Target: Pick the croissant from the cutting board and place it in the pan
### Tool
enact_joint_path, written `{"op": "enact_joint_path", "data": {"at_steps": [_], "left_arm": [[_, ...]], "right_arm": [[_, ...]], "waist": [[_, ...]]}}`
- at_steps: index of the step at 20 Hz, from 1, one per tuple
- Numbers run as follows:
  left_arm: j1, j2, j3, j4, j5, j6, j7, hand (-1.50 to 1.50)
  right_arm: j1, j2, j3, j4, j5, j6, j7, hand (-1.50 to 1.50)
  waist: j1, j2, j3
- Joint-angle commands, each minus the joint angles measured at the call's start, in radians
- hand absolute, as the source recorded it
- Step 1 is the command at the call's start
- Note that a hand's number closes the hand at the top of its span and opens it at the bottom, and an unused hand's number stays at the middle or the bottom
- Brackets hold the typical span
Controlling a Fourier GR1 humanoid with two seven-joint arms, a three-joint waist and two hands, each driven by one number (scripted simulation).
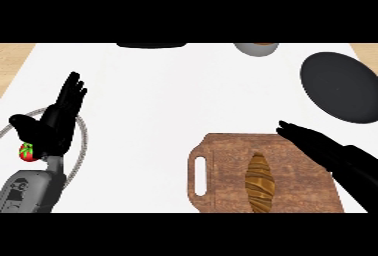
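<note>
A brown croissant [259, 182] lies lengthwise on the wooden cutting board [221, 170] near the lower middle of the head view. The dark round pan [339, 86] sits at the far right of the white counter. My right hand [325, 147] hovers over the board's right side with straight fingers pointing up-left, just right of the croissant and not touching it. At the left edge my left hand [53, 125] rests open, fingers up.
A small red and green object [28, 152] sits beside a light ring-shaped rim [83, 137] behind the left hand. A grey bowl [257, 48] and a dark object [151, 45] lie at the counter's far edge.
</note>
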State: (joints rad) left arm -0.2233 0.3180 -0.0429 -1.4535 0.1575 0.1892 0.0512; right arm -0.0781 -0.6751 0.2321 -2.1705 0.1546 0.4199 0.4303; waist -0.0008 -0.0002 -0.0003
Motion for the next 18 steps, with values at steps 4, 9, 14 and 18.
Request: {"op": "enact_joint_path", "data": {"at_steps": [4, 9, 14, 18], "left_arm": [[0.002, -0.021, 0.024, 0.000, -0.033, -0.026, 0.009, 0.00], [0.019, -0.065, 0.001, -0.020, -0.069, -0.011, 0.005, 0.00], [0.038, -0.033, 0.070, -0.060, -0.036, -0.070, 0.028, 0.00], [-0.067, -0.054, 0.062, -0.028, -0.073, -0.044, 0.103, 0.00]], "right_arm": [[-0.052, 0.059, -0.031, 0.144, 0.051, 0.125, -0.059, -1.50], [-0.052, 0.151, 0.076, 0.231, 0.191, 0.110, -0.120, -1.50], [-0.084, 0.176, 0.052, 0.207, 0.205, 0.211, -0.090, -1.50], [-0.029, 0.183, 0.065, 0.244, 0.318, 0.187, -0.158, -1.50]], "waist": [[0.002, 0.000, 0.000], [0.005, 0.001, 0.000], [0.005, 0.000, 0.000], [0.000, 0.000, 0.001]]}}
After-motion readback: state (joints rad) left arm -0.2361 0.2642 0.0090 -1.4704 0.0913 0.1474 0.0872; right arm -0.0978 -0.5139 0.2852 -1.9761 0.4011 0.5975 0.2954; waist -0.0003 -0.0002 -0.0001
